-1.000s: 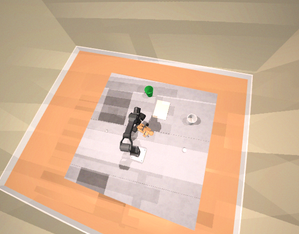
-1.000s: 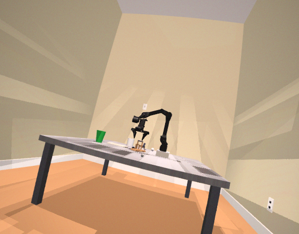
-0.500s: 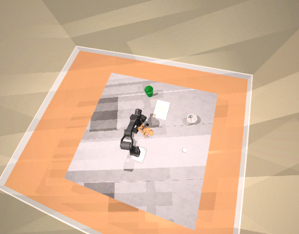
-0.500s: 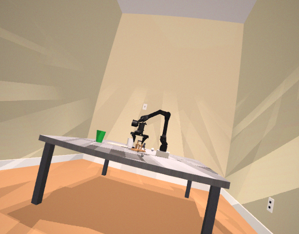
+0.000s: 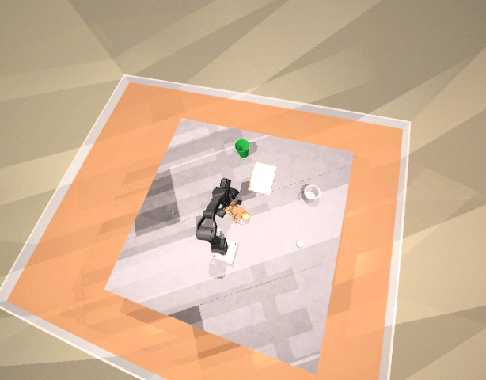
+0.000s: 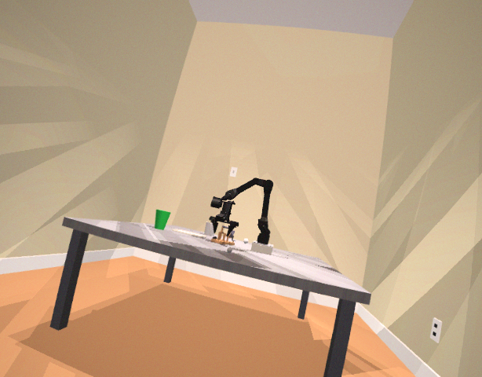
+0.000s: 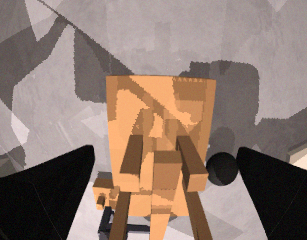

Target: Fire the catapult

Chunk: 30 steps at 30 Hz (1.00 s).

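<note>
The wooden catapult (image 5: 235, 212) (image 6: 223, 238) (image 7: 160, 154) stands on the grey table (image 5: 271, 286) (image 6: 302, 280) just in front of the arm's base. My gripper (image 5: 234, 203) (image 6: 224, 230) (image 7: 168, 155) is open and empty, directly above the catapult with a finger on each side of it. A small dark ball (image 7: 220, 167) lies on the table right beside the catapult. A small white ball (image 5: 299, 243) (image 6: 246, 239) lies farther off. The white mug (image 5: 311, 191) (image 6: 209, 228) stands upright, apart from the catapult.
A green cup (image 5: 241, 147) (image 6: 162, 219) stands near the table's far edge. A flat white sheet (image 5: 263, 177) lies between it and the catapult. The arm's base plate (image 5: 225, 250) (image 6: 261, 247) sits mid-table. The table stands on an orange floor.
</note>
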Motion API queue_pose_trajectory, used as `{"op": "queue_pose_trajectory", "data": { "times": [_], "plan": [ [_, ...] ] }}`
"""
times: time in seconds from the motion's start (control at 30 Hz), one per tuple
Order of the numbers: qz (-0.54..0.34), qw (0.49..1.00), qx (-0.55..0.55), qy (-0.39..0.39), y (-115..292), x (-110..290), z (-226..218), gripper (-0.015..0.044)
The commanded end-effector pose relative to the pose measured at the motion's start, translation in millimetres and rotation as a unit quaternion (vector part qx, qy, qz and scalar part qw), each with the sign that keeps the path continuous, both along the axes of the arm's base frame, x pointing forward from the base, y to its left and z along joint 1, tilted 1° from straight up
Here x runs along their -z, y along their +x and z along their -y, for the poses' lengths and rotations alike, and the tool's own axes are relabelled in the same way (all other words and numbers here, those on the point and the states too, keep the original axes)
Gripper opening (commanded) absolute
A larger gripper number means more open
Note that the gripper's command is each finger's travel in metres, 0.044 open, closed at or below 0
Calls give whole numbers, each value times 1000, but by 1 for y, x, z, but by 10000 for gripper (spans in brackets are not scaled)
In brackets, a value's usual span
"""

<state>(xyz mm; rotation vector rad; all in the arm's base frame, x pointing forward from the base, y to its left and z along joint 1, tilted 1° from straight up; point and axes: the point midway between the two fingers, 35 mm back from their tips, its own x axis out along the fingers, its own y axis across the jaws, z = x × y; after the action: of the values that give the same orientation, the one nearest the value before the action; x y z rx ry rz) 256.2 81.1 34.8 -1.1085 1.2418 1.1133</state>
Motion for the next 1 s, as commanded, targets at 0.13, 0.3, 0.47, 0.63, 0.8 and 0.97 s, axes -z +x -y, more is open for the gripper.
{"op": "queue_pose_trajectory", "data": {
  "times": [0.13, 0.3, 0.47, 0.63, 0.8, 0.97],
  "plan": [
    [-4, 1000, 1, 1, -3, 16, 0, 440],
    [-4, 1000, 1, 1, -3, 21, 0, 440],
    [-2, 1000, -1, 0, -1, 18, 0, 387],
    [-2, 1000, -1, 0, -1, 18, 0, 256],
    [-2, 1000, -1, 0, -1, 18, 0, 145],
    [-2, 1000, -1, 0, -1, 18, 0, 111]
  ]
}}
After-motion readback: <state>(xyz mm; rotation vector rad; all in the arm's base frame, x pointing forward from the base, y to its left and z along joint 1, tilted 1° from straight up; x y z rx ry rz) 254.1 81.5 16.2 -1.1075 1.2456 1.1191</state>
